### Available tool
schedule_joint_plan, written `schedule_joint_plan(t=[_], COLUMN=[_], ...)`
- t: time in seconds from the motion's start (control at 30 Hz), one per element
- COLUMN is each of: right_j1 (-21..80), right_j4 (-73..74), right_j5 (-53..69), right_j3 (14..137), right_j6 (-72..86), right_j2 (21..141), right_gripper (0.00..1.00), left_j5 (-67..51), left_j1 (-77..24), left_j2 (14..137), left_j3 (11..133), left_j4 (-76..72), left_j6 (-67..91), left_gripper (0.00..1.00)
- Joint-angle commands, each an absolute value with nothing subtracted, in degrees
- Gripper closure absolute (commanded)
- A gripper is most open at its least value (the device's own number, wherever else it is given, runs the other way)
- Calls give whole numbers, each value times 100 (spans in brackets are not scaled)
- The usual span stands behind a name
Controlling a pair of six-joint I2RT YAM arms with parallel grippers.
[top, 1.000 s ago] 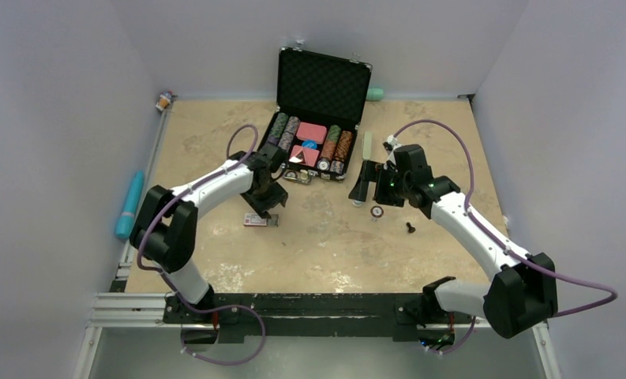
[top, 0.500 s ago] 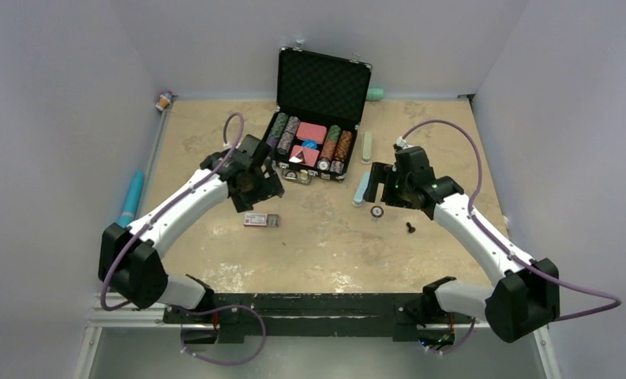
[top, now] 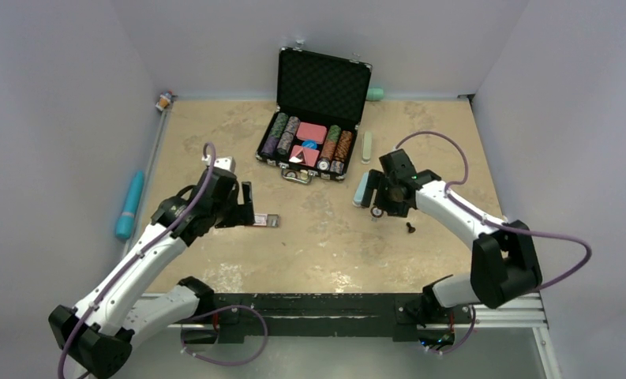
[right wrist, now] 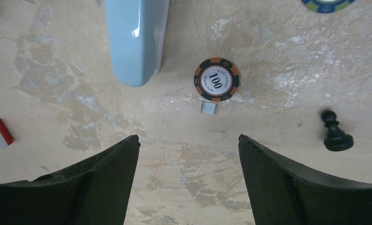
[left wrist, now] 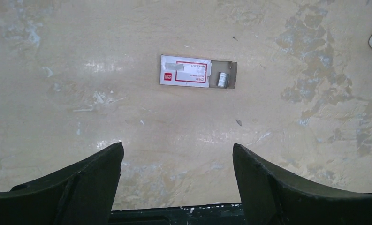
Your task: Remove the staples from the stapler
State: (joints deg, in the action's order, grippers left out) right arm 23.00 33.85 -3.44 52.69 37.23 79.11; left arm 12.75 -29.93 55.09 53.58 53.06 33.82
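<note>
The light blue stapler (right wrist: 136, 37) lies flat on the table, also in the top view (top: 361, 189). A tiny silvery staple strip (right wrist: 208, 108) lies just below an orange poker chip (right wrist: 216, 79). My right gripper (right wrist: 188, 138) is open and empty above the table, just near of the strip and chip; in the top view (top: 382, 207) it is beside the stapler. A small red-and-white staple box (left wrist: 184, 76) lies with its tray slid out, more staples (left wrist: 223, 79) showing in it. My left gripper (left wrist: 177, 146) is open and empty, left of the box (top: 262, 220).
An open black case (top: 309, 142) of poker chips stands at the back centre. A black chess pawn (right wrist: 336, 131) stands right of the chip. A pale green bar (top: 366, 146) lies beside the case. A blue tube (top: 129, 204) lies off the table's left edge.
My left arm has drawn back from the case to the near left, off the staple box. My right gripper has swung down over the chip; the stapler now lies flat.
</note>
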Motion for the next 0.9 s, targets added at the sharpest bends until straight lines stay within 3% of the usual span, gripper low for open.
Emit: schedule_joint_plan(t=[0.0,0.23,0.87], right_j1=[2436,2502,2592], right_j4=[3244,3252,3197], right_j5=[-233,-429,-793], right_j3=[5394,5485,5562], right_j6=[4126,4346,4670], right_j2=[8321,8687,9203], right_gripper=[20,33,46], left_j5=[1670,1723,1516], left_j1=[-2936,-2917,-2918], left_j2=[5105,5000,4950], left_j3=[5247,5319,5132], left_j4=[5373,5495,5191], left_j6=[3058,2892,2747], left_gripper=[11,13,16])
